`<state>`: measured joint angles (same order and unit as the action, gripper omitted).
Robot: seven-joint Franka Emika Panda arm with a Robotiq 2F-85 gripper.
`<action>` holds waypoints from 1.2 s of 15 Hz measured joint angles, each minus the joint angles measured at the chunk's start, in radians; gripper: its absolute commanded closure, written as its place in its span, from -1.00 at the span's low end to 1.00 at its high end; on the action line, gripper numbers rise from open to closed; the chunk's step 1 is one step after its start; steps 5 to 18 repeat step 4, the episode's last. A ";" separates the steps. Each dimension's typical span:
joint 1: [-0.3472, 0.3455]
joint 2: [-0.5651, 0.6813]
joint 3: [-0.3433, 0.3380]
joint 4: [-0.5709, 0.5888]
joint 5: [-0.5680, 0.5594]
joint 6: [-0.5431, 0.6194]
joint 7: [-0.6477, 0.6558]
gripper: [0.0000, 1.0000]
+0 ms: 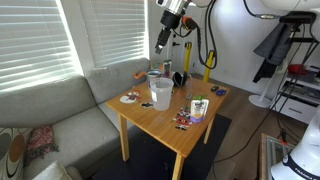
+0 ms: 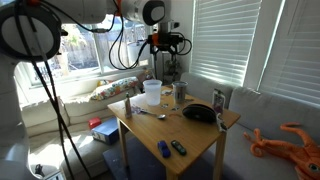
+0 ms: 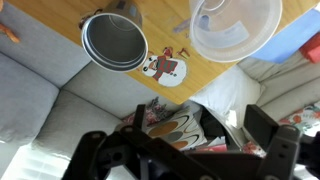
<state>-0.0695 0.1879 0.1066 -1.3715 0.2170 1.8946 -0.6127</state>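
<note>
My gripper (image 1: 163,40) hangs high above the far side of the wooden table (image 1: 160,125), open and empty; it also shows in an exterior view (image 2: 160,45). In the wrist view the two dark fingers (image 3: 200,125) stand wide apart with nothing between them. Below them lie a clear plastic cup (image 3: 235,28), a round metal can (image 3: 114,40) and a small coaster with a figure (image 3: 163,68) on the table. The clear cup (image 1: 161,93) stands on the table in both exterior views (image 2: 152,92). The gripper touches nothing.
A grey couch (image 1: 50,120) with a patterned pillow (image 3: 170,125) stands beside the table. On the table are a black bowl (image 2: 198,112), a can (image 2: 219,100), a spoon (image 2: 150,113) and toy cars (image 2: 170,148). An orange plush (image 2: 290,140) lies nearby.
</note>
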 measured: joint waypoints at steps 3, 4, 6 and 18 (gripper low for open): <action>-0.008 0.004 -0.003 -0.003 0.006 0.005 -0.005 -1.00; -0.004 0.004 -0.001 -0.003 0.006 0.005 -0.005 -1.00; -0.004 0.004 -0.001 -0.003 0.006 0.005 -0.005 -1.00; -0.004 0.004 -0.001 -0.003 0.006 0.005 -0.005 -1.00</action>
